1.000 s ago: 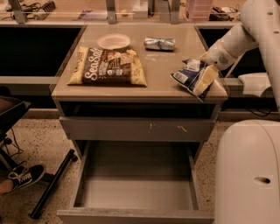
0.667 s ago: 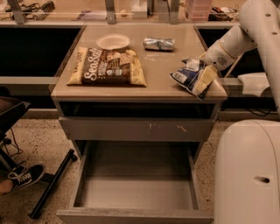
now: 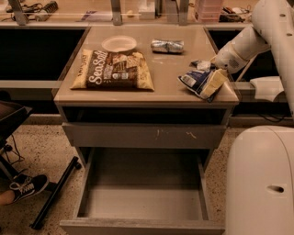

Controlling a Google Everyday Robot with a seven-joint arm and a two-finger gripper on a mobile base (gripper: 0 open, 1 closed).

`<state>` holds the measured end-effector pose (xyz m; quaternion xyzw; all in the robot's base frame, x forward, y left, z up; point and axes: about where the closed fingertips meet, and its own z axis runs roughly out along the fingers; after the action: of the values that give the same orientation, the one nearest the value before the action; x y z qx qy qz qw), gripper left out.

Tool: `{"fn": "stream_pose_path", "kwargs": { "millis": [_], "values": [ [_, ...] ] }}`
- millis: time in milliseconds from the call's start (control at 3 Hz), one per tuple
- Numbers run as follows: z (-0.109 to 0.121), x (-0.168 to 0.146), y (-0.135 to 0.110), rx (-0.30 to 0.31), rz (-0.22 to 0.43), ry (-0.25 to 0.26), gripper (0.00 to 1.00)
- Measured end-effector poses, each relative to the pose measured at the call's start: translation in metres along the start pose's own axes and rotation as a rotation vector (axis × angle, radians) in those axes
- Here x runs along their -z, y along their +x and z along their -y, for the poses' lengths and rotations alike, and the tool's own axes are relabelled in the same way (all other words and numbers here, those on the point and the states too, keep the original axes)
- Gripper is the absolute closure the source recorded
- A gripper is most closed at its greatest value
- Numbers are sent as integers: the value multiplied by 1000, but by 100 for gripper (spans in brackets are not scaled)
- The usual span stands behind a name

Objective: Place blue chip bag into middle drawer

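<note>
Gripper (image 3: 210, 77) at crinkled blue chip bag (image 3: 194, 81) on smooth tan countertop (image 3: 161, 64)

At the gripper (image 3: 210, 81), the blue bag (image 3: 193, 81) is crinkled, glossy foil; the counter (image 3: 165, 93) under it is smooth and matt; the drawer (image 3: 142, 202) below is smooth, matt grey.

A robot test lab, seemingly — speckled floor (image 3: 43, 149), cluttered back benches (image 3: 82, 13), robot's pincer (image 3: 210, 84) over the drawer cabinet (image 3: 166, 69).

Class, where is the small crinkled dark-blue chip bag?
In the camera view, the small crinkled dark-blue chip bag lies at the front right corner of the tan cabinet top, at the pincer, right of the large tan Sea Salt bag.
</note>
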<state>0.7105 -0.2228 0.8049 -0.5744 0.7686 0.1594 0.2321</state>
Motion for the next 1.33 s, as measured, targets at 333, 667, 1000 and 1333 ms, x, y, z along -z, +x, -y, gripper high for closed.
{"fn": "stream_pose_path", "kwargs": {
  "millis": [333, 667, 1000, 1333],
  "values": [
    [-11, 27, 1, -17, -22, 31, 65],
    [-38, 87, 11, -73, -32, 129, 89],
    [-91, 155, 32, -168, -67, 227, 100],
    [-160, 200, 59, -272, -134, 263, 100]
  ]
}}
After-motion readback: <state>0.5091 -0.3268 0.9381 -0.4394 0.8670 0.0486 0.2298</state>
